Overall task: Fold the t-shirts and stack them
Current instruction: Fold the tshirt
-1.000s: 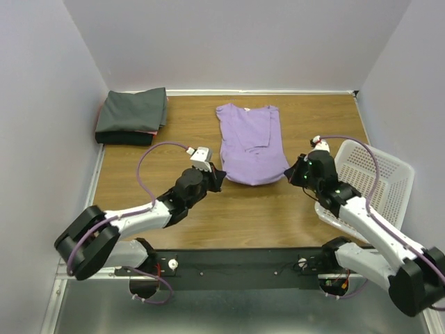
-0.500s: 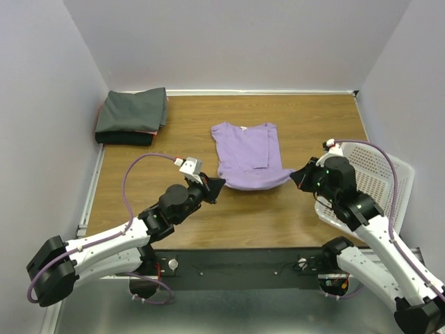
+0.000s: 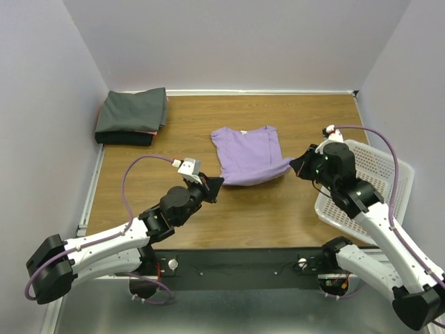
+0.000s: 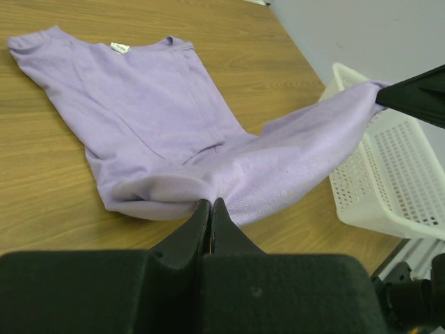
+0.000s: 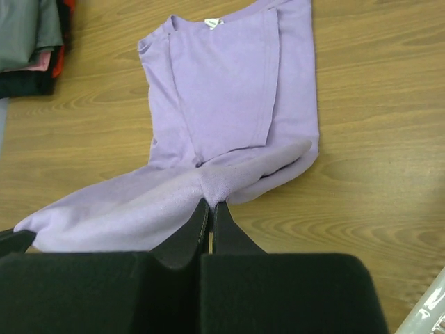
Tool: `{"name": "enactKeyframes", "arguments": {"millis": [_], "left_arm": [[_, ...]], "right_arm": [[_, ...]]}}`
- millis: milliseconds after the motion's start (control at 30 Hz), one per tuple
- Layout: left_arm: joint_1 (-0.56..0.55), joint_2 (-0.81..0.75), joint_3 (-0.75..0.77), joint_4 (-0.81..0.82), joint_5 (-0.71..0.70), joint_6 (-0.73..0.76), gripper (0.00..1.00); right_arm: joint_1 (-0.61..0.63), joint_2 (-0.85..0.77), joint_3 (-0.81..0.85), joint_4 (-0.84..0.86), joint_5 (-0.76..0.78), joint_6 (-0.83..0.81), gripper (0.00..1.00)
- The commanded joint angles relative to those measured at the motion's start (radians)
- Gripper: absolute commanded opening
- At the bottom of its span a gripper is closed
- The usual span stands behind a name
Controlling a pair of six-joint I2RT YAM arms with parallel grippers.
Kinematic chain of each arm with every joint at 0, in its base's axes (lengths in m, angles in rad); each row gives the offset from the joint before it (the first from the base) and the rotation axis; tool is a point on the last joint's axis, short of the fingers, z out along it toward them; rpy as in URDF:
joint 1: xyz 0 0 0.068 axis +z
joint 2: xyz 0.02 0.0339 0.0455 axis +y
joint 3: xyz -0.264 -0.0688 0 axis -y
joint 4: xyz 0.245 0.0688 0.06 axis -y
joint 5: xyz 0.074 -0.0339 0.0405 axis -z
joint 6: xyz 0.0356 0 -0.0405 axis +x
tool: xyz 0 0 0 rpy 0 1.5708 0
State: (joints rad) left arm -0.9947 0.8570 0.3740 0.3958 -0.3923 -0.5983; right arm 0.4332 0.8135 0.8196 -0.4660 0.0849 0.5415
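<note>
The lavender t-shirt (image 3: 247,149) lies on the wooden table with its sleeves folded in and its neck towards the far side. Its bottom hem is lifted and stretched between both grippers. My left gripper (image 3: 219,182) is shut on the hem's left corner (image 4: 208,188). My right gripper (image 3: 295,165) is shut on the hem's right corner (image 5: 219,182). A folded dark grey t-shirt (image 3: 132,110) tops a stack at the far left, with a pinkish edge (image 5: 43,61) under it.
A white plastic mesh basket (image 3: 375,182) stands at the right edge of the table, just behind my right arm. Grey walls close in the table on three sides.
Both grippers have lifted the lavender shirt's bottom hem. The shirt's body has slid a little towards the near side and bunched up.
</note>
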Motion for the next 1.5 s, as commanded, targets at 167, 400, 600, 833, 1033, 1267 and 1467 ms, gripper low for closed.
{"name": "enactKeyframes", "arguments": {"millis": [167,400,600,833,1033,1267,1467], "left_arm": [[0.068,0.114,0.065,0.104,-0.023,0.071,0.0],[0.212,0.221,0.083,0.233,0.13,0.106,0.0],[0.289,0.335,0.141,0.284,0.22,0.134,0.0],[0.353,0.425,0.203,0.308,0.276,0.143,0.0],[0.41,0.516,0.276,0.321,0.332,0.163,0.0],[0.481,0.672,0.358,0.341,0.434,0.155,0.0],[0.515,0.772,0.401,0.356,0.455,0.135,0.0]], "right_arm": [[0.007,0.185,0.107,0.147,0.119,-0.035,0.01],[0.007,0.337,0.182,0.221,0.213,-0.055,0.01],[0.007,0.444,0.268,0.237,0.259,-0.089,0.01],[0.004,0.544,0.348,0.253,0.3,-0.121,0.01],[-0.008,0.639,0.414,0.265,0.326,-0.146,0.01],[-0.039,0.756,0.473,0.28,0.325,-0.153,0.01],[-0.067,0.88,0.533,0.297,0.303,-0.169,0.01]]}}
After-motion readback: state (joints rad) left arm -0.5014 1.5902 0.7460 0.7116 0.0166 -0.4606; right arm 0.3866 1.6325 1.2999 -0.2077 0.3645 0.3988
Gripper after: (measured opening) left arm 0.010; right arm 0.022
